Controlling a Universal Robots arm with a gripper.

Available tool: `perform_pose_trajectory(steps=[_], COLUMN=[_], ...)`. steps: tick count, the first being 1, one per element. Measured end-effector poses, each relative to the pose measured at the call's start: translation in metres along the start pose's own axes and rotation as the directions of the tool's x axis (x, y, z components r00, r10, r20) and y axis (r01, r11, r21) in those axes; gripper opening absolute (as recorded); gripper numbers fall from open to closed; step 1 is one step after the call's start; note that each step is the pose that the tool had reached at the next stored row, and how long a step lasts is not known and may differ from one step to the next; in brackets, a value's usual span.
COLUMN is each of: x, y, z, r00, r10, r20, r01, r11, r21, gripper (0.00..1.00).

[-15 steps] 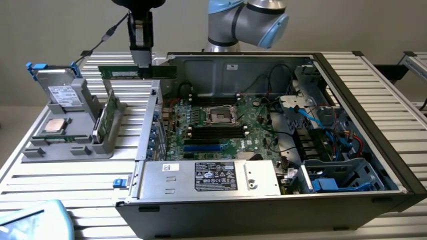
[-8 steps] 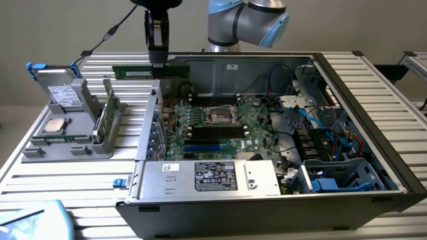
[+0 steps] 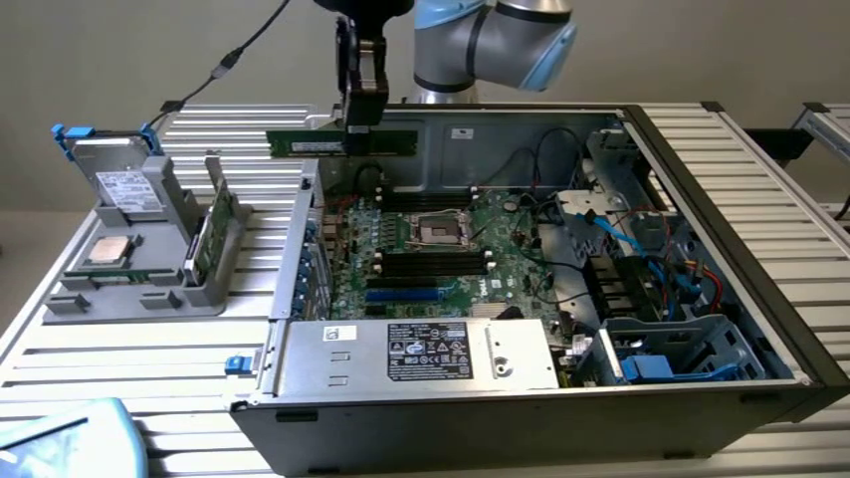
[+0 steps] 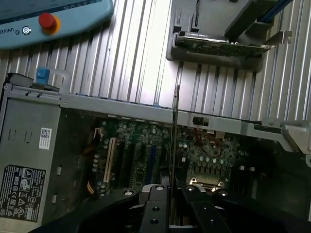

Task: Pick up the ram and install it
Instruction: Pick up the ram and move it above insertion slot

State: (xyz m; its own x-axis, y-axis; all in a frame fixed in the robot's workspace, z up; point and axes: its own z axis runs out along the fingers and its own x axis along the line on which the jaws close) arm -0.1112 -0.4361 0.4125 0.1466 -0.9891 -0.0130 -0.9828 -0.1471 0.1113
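The ram hangs in the air over the far side of the open computer case, clear of the motherboard below it. The gripper pinches it near the middle of its length, its two fingers pressed against the stick's flat faces. The grip keeps the long axis level and the contact edge facing down, which I judge suits a straight push into a slot.

In the wrist view the ram shows edge-on as a thin line running out from between the fingers. It lies roughly parallel to the long slots on the board. The black memory slots beside the processor socket look empty, and the stick touches none of them. The grey holder outside the case carries the silver processor chip and a wider card.
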Motion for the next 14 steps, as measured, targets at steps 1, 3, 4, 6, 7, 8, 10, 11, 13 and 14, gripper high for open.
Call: perform_pose_trajectory(steps=[1, 3, 4, 6, 7, 8, 10, 11, 13, 14], x=[0.001, 0.002, 0.003, 0.004, 0.004, 0.005, 0.006, 0.006, 0.006, 0.006], y=[-0.0045, -0.0136, -0.0183, -0.0278, -0.0324, -0.0369, -0.0462, -0.0519, -0.0611, -0.0655], z=[-0.0002, 0.0003, 0.0008, 0.0022, 0.0029, 0.0038, 0.0054, 0.0066, 0.0088, 0.0102], r00=[1.0, 1.0, 1.0, 1.0, 1.0, 1.0, 1.0, 1.0, 0.9999, 0.9999], r10=[0.0, 0.0, 0.0, 0.001, 0.001, 0.001, 0.001, 0.001, 0.001, 0.001], r20=[-0.0003, -0.0022, -0.0036, -0.0058, -0.0067, -0.0073, -0.0089, -0.0094, -0.01, -0.0099], r01=[0.0, 0.0, 0.0, -0.001, -0.001, -0.001, -0.001, -0.001, -0.001, -0.001], r11=[1.0, 1.0, 1.0, 1.0, 1.0, 1.0, 1.0, 1.0, 1.0, 1.0], r21=[-0.0001, -0.0004, -0.0006, -0.0008, -0.001, -0.0011, -0.0014, -0.0015, -0.0016, -0.0015], gripper=[0.14, 0.14, 0.14, 0.14, 0.14, 0.14, 0.14, 0.14, 0.14, 0.14])
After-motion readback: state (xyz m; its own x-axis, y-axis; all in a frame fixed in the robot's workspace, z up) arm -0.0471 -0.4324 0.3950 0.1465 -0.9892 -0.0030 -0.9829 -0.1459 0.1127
